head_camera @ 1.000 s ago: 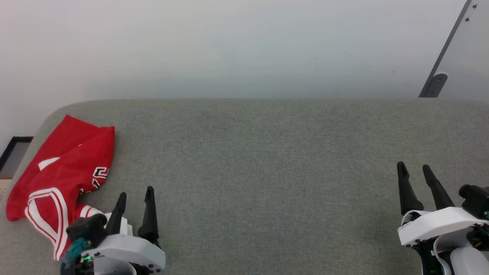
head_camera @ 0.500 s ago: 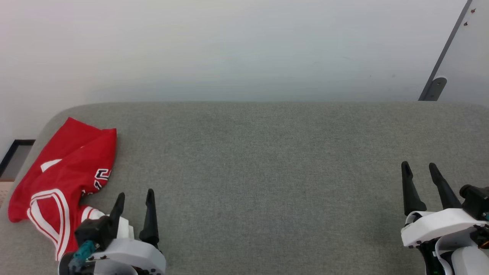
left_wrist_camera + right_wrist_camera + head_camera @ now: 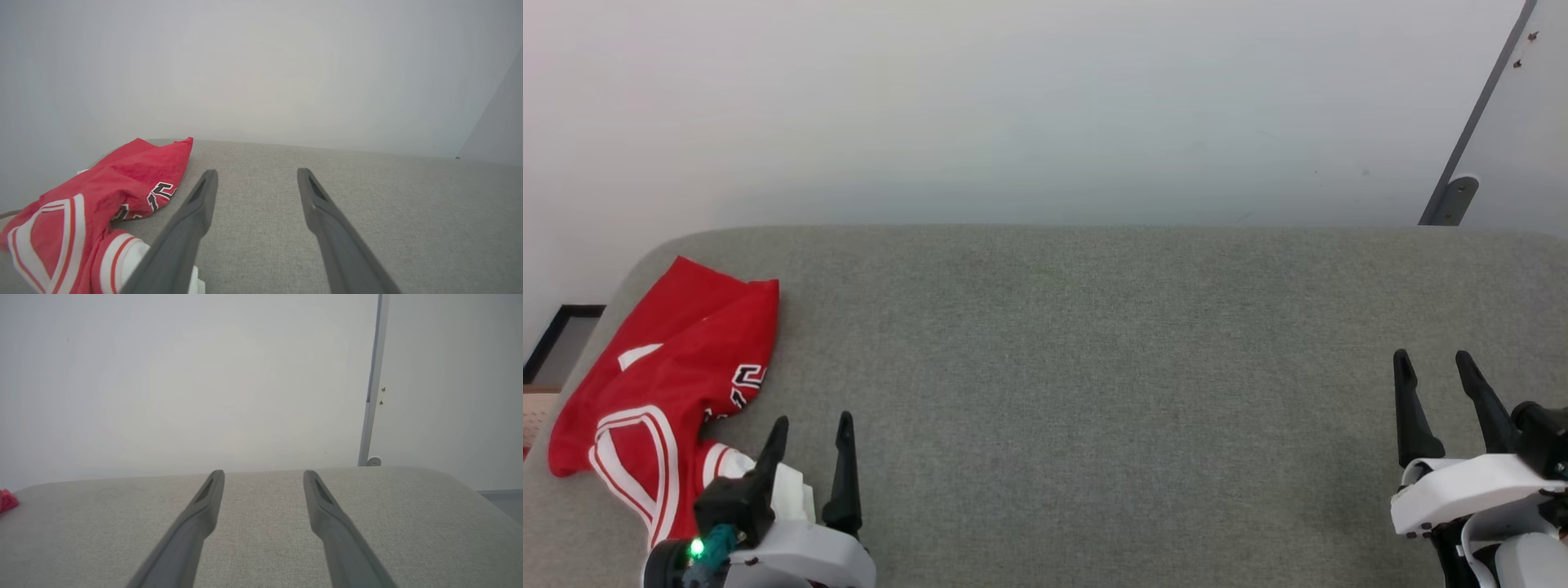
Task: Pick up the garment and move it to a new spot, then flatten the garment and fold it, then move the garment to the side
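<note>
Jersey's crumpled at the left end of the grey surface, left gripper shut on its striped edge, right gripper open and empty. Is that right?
No: the left gripper is open and holds nothing; the left wrist view shows the jersey lying beside it. The rest holds: jersey crumpled at the left end of the grey surface, right gripper open and empty.

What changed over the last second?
The head camera shifted, so the whole scene sits slightly lower in its view. Nothing was grabbed or let go. The jersey lies in the same heap at the table's left end. The left gripper and right gripper stay open and empty.
</note>
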